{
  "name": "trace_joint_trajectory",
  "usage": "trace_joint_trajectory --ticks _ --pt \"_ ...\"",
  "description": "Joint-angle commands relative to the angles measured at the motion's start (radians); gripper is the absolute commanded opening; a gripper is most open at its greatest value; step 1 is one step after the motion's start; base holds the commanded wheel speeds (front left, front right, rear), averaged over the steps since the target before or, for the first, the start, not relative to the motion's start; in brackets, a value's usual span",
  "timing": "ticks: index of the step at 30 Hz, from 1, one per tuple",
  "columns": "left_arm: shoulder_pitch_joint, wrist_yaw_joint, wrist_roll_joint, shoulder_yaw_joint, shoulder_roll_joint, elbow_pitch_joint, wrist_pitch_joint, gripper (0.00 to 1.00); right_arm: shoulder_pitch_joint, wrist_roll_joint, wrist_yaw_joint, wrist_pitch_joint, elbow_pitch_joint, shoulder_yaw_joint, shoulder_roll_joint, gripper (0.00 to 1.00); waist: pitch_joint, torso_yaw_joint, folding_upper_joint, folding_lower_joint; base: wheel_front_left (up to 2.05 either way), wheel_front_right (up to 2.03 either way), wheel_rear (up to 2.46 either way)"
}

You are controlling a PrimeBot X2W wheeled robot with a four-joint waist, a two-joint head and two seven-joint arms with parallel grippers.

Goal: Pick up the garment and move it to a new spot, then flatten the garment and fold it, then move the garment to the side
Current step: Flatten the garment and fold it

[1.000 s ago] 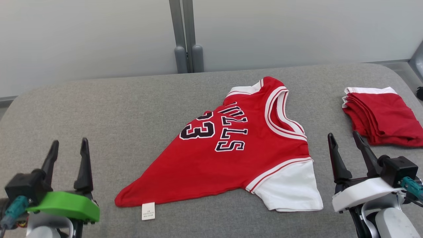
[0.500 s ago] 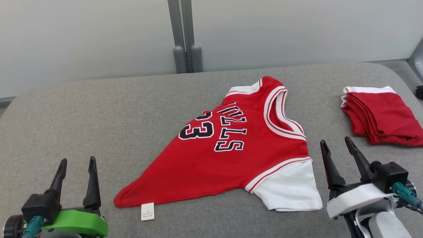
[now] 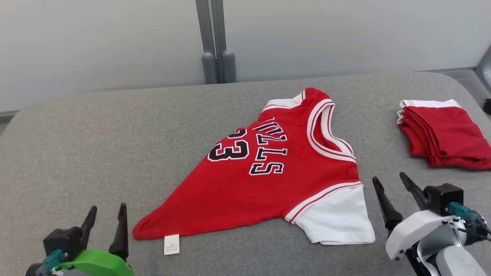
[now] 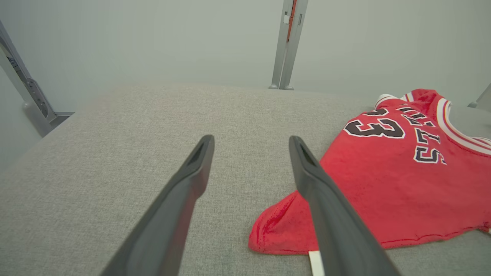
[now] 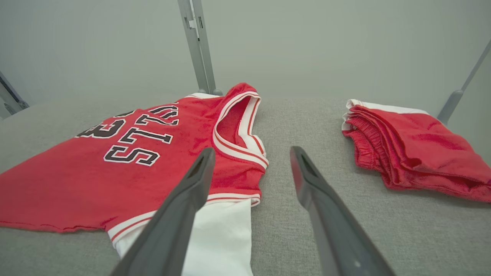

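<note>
Your grey table point(image 3: 115, 126) carries everything; a pale wall point(image 3: 96, 46) runs behind its far edge; a grey post point(image 3: 215, 42) stands at the middle of that edge.

The garment point(image 3: 268, 184) lies a bit right of the table's centre; spread mostly flat, front up, turned sideways; collar point(image 3: 326, 130) toward the right edge, hem toward the left; the black lettering and "33" read sideways; the hem side narrows to a point aimed at the near-left corner.

A folded red pile point(image 3: 448, 134) sits by the right edge, well apart from the garment; white band on its far side.

One white sleeve point(image 3: 337, 218) lies flat toward the near edge; the other shows as a white strip at the garment's far side, mostly tucked under.

Your right gripper point(image 3: 388, 177) is at the near right, over bare table between sleeve and pile, just beside the sleeve; fingers spread wide, nothing in them; in the right wrist view one finger crosses in front of the sleeve, cannot tell if it touches.

Your left gripper point(image 3: 108, 209) is near the near-left corner, just beside the garment's pointed hem corner; fingers wide apart, holding nothing, bare table between them; cannot tell its height off the table.

A small white tag point(image 3: 172, 244) sticks out from that hem corner toward the near edge, flat on the table.
</note>
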Motion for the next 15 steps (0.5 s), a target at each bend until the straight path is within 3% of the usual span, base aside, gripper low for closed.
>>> trace_joint_trajectory --ticks 1,8,15 --pt "0.004 -0.015 -0.012 -0.011 0.016 0.015 0.048 1.0 0.01 0.013 0.0 0.057 0.007 0.013 -0.016 1.0 0.005 0.001 0.0 0.0 0.0 0.0 0.0" --pt "-0.042 -0.071 -0.05 -0.072 0.067 0.009 0.296 1.0 0.026 0.101 0.0 0.341 0.007 0.049 -0.04 1.0 0.058 0.003 0.0 0.0 0.0 0.0 0.0" --pt "-0.088 -0.094 -0.084 -0.085 0.089 0.004 0.388 1.0 0.007 0.127 0.0 0.443 0.027 0.042 -0.003 1.0 0.121 -0.002 0.0 0.0 0.0 0.0 0.0"
